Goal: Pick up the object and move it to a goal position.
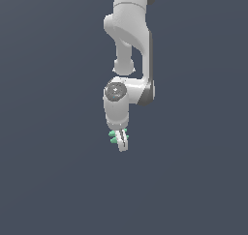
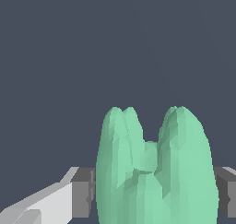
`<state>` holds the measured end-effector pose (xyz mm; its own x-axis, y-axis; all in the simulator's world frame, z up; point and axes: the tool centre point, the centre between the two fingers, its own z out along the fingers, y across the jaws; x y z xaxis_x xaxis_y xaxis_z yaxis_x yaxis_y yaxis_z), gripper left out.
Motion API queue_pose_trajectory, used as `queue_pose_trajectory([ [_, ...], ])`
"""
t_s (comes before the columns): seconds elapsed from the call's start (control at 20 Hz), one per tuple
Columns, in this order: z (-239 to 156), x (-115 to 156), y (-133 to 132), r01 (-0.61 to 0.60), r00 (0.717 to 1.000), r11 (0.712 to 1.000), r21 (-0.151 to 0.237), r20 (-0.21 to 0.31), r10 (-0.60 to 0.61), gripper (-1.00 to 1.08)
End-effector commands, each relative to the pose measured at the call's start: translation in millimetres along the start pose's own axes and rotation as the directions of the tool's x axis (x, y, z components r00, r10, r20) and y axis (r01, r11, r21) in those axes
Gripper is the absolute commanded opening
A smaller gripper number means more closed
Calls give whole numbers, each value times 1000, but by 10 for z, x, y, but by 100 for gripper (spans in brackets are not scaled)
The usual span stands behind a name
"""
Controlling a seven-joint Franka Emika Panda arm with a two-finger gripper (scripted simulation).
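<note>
Object [image 2: 156,172] clamped between gripper [image 1: 121,141] fingers.

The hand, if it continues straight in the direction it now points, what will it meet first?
Nothing visible. The hand points downward, closed on the mint-green piece. Beyond it the wrist view shows only plain dark background, so the way looks free, though depth cannot be judged.

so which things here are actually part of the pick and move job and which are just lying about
Part of the job:
- mint-green lobed object, sitting between the gripper's grey pads
- white gripper, closed on the object

Just lying about:
- nothing else shows in either view; only a plain dark grey background, and no goal marker is visible
</note>
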<state>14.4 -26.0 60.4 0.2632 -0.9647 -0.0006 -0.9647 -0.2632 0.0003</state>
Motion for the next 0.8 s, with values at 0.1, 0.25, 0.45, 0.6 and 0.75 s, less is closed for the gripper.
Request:
queue_pose_trajectory([
  [0.1, -187, -234, 116, 1, 1000, 1000, 1, 1, -1, -100],
  [0.25, -350, -437, 221, 1, 1000, 1000, 1, 2, -1, -100],
  [0.45, -598, -744, 376, 1, 1000, 1000, 1, 2, -1, -100],
  [0.6, -788, -976, 493, 1, 1000, 1000, 1, 2, -1, -100],
  [0.75, -981, -1211, 609, 1, 1000, 1000, 1, 1, -1, -100],
])
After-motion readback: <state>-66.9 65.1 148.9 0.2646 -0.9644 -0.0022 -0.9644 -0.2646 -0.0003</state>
